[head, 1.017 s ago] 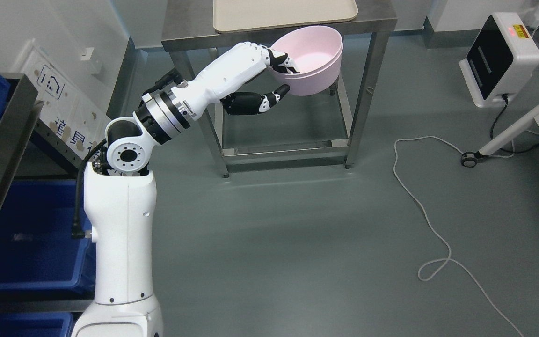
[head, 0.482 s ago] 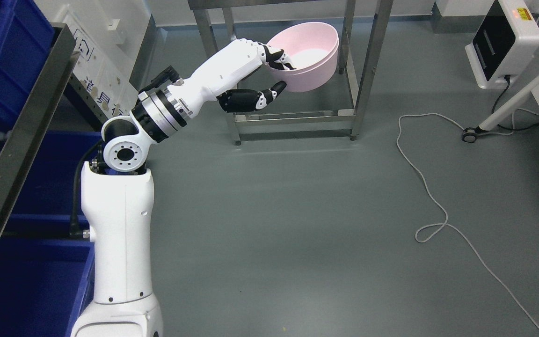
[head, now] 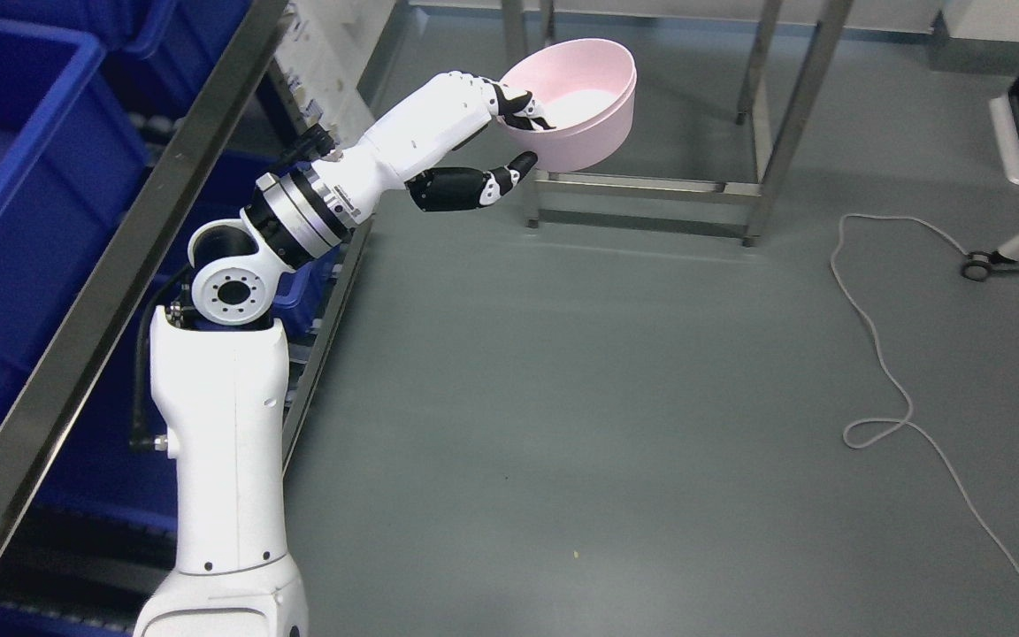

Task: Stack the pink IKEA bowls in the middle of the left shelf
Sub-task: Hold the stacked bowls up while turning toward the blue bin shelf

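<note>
Aloft, one pink bowl (head: 582,111), rim pinched by left hand (head: 509,133) fingers and thumb, beside several blue bins (head: 23,221).

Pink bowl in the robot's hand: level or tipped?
Tipped: the pink bowl leans so its opening faces the camera, gripped at the rim by the left hand.

There is one pink bowl (head: 582,111), one white cable (head: 894,372) on the floor, and several blue bins (head: 23,177) clearly visible.

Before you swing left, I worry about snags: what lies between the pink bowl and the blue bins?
In the head view, only the left hand holding the pink bowl, its arm, and the shelf's steel rail fronting the blue bins.
</note>
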You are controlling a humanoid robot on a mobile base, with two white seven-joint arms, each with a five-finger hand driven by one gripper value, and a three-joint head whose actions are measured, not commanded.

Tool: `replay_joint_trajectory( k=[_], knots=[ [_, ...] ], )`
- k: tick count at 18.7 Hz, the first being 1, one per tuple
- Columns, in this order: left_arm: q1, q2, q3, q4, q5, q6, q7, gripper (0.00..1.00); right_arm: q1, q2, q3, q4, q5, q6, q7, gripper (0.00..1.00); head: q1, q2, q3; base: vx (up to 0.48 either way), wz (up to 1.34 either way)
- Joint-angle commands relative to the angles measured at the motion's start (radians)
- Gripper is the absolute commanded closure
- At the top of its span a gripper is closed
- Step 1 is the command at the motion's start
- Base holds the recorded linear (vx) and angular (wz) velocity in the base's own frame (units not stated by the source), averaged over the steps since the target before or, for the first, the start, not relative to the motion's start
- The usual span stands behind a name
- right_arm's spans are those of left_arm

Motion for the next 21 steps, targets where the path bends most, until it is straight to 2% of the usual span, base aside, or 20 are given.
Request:
replay_joint_trajectory(
  k=[1,8,16,21],
  knots=[
    [-0.001,0.017,0.01,0.0,0.0,-0.005,0.001,0.97,0.0,-0.017,-0.011,0.0,0.008,0.0,-0.001,0.0,0.0,0.0,0.0,-0.246,0.7],
    [-0.005,0.017,0.011,0.0,0.0,-0.005,-0.001,0.96,0.0,-0.017,-0.011,0.0,0.008,0.0,-0.001,0.0,0.0,0.0,0.0,-0.156,0.9],
    [-0.056,0.017,0.019,-0.006,-0.005,0.007,-0.003,0.96,0.0,-0.017,-0.011,0.0,0.008,0.0,-0.001,0.0,0.0,0.0,0.0,-0.049,0.49],
    [-0.158,0.031,0.076,-0.006,-0.005,0.085,-0.013,0.96,0.0,-0.017,-0.011,0.0,0.008,0.0,-0.002,0.0,0.0,0.0,0.0,-0.021,0.42]
  ],
)
